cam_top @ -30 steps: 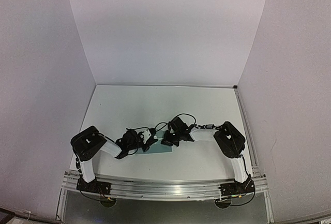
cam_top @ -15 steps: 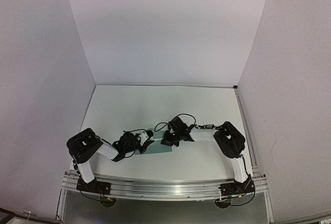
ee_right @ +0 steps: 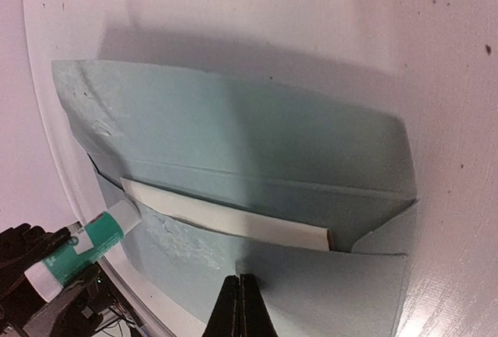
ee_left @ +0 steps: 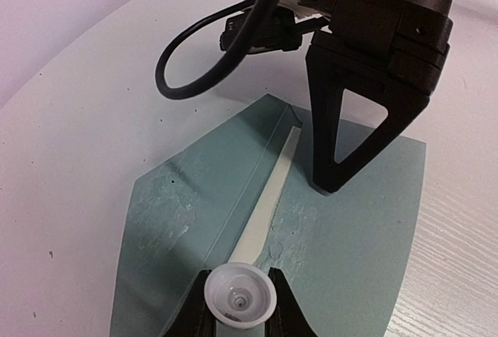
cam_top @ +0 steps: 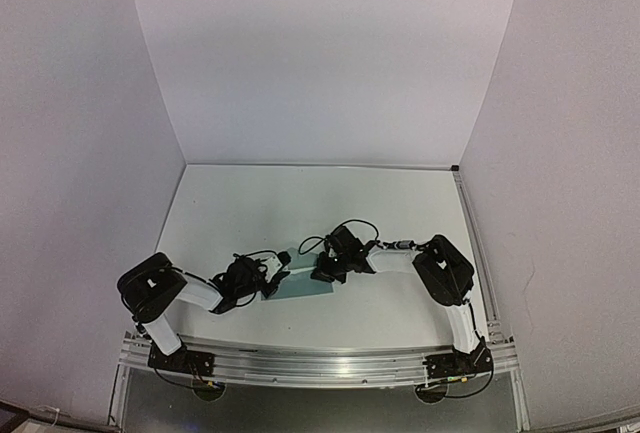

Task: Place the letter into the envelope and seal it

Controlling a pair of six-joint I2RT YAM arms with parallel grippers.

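The pale teal envelope point(cam_top: 303, 286) point(ee_left: 354, 236) point(ee_right: 257, 127) lies flat with its flap point(ee_left: 198, 189) folded open. Only a cream strip of the letter point(ee_left: 271, 193) point(ee_right: 226, 224) shows at the pocket's mouth; the remainder is inside. My left gripper point(cam_top: 265, 278) point(ee_left: 240, 310) is shut on a small white glue stick point(ee_left: 240, 296) point(ee_right: 87, 245) with a green label, its tip just over the envelope's left end. My right gripper point(cam_top: 322, 275) point(ee_left: 331, 184) point(ee_right: 240, 298) is shut and empty, its tip pressing on the envelope's front panel. Wrinkled, shiny patches mark the flap and panel.
A black cable point(ee_left: 202, 57) loops from the right wrist over the table behind the envelope. White walls stand at the back and both sides. The table's near edge with the aluminium rail point(cam_top: 320, 363) runs close behind the arms.
My left arm has drawn back to the left and lower, taking the glue stick toward the envelope's left end. The right gripper stays put on the envelope.
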